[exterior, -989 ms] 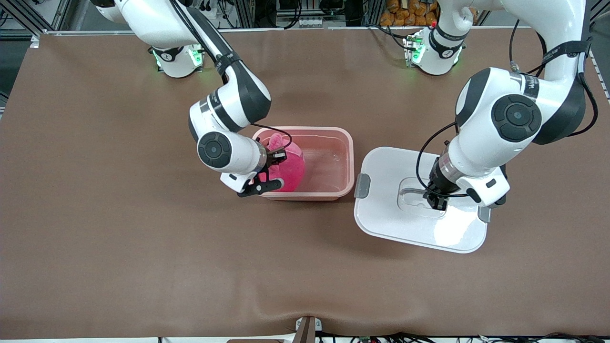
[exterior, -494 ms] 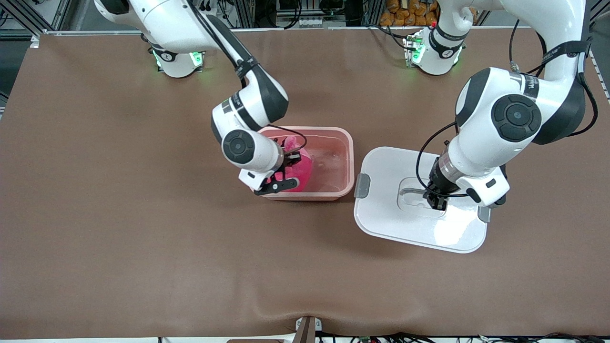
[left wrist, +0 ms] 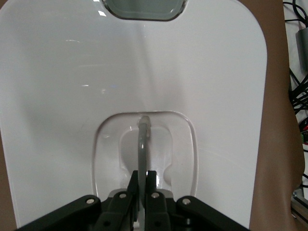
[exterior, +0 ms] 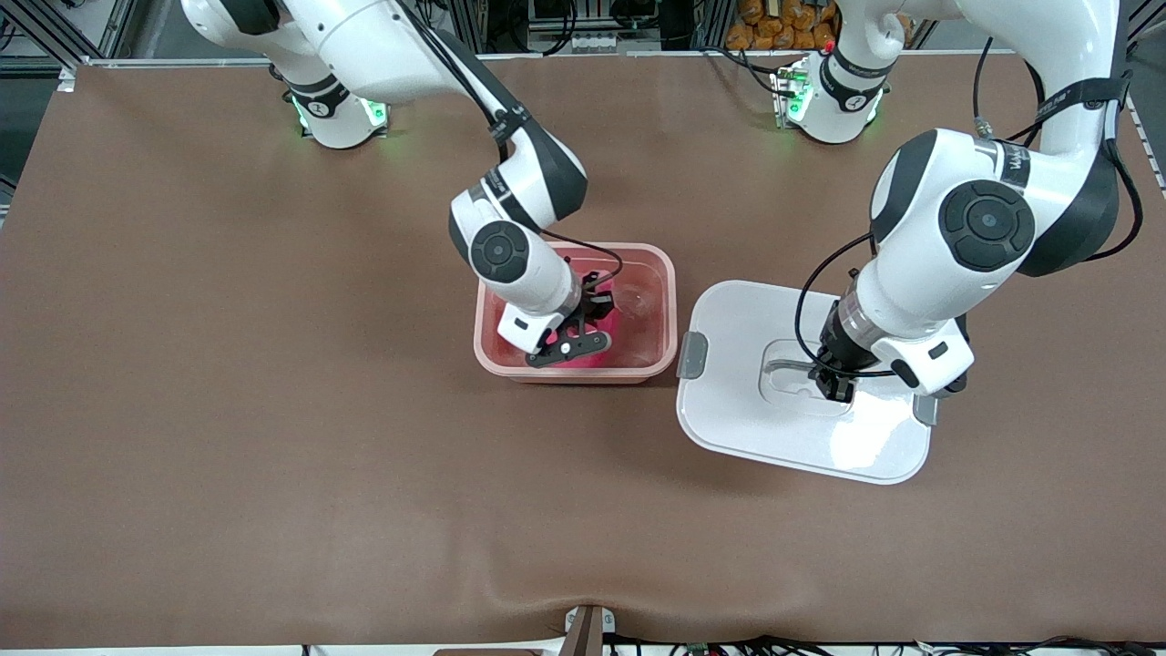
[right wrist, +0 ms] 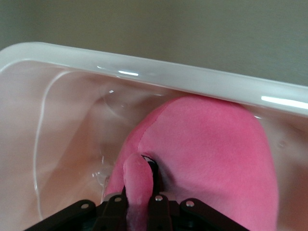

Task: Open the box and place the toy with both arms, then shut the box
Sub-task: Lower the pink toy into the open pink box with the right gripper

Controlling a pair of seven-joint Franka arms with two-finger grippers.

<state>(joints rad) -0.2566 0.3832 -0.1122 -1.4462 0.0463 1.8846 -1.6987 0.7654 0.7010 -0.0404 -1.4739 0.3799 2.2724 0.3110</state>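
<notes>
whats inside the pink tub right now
The toy sits inside the tub, with the right gripper shut on one of its flaps. The right arm's wrist covers most of it from the front, so its face and the floor beneath are hidden.

The box point(exterior: 668, 292) looks like translucent pink plastic with a smooth, glossy wall, and its white lid point(exterior: 747, 428) is glossy plastic that catches bright glare. The toy point(right wrist: 211, 144) is soft, matt plush cloth. The table point(exterior: 273, 410) wears a matt brown cover, perhaps leatherette. The arms' shells look like glossy white plastic.
</notes>
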